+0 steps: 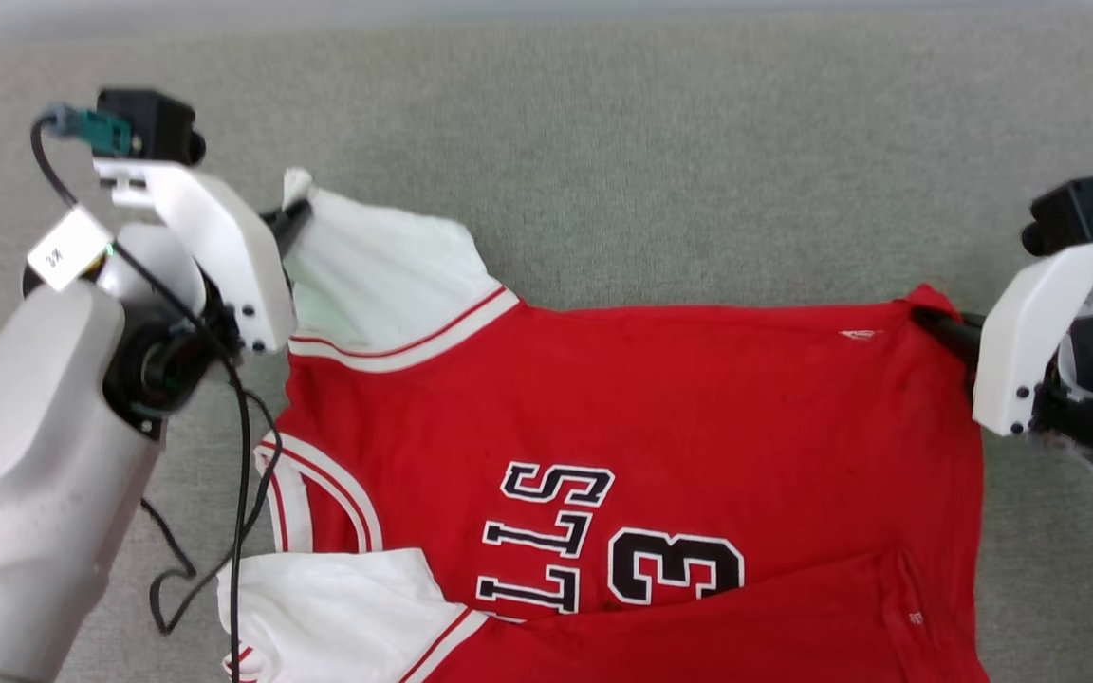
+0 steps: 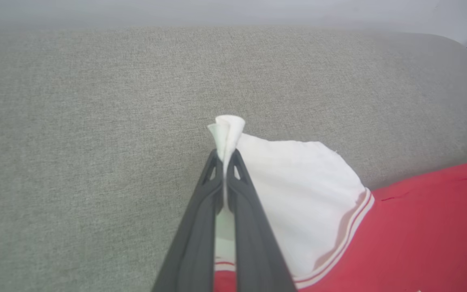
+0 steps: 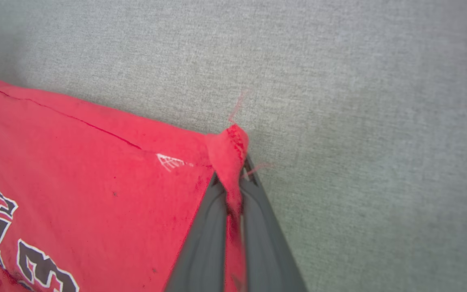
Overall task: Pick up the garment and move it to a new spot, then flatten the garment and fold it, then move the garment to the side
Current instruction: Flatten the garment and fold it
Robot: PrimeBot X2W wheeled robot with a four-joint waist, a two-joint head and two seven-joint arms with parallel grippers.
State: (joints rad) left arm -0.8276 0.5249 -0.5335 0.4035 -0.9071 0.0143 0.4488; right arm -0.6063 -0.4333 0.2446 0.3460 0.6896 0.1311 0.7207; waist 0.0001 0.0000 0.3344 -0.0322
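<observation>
The garment (image 1: 660,398), a red jersey with white sleeves, striped trim and black lettering, lies spread on the grey fabric surface. At its far left my left gripper (image 1: 292,216) is shut on the tip of a white sleeve (image 2: 298,202); in the left wrist view the white cloth bunches out between the fingertips of the left gripper (image 2: 226,156). At the far right my right gripper (image 1: 931,323) is shut on the red hem corner. In the right wrist view that corner (image 3: 231,150) pokes up between the tips of the right gripper (image 3: 233,178). The near edge of the garment is folded over.
The grey upholstered surface (image 1: 651,161) stretches beyond the garment with open room at the back. A black cable (image 1: 241,474) hangs from my left arm and loops over the surface by the garment's left side.
</observation>
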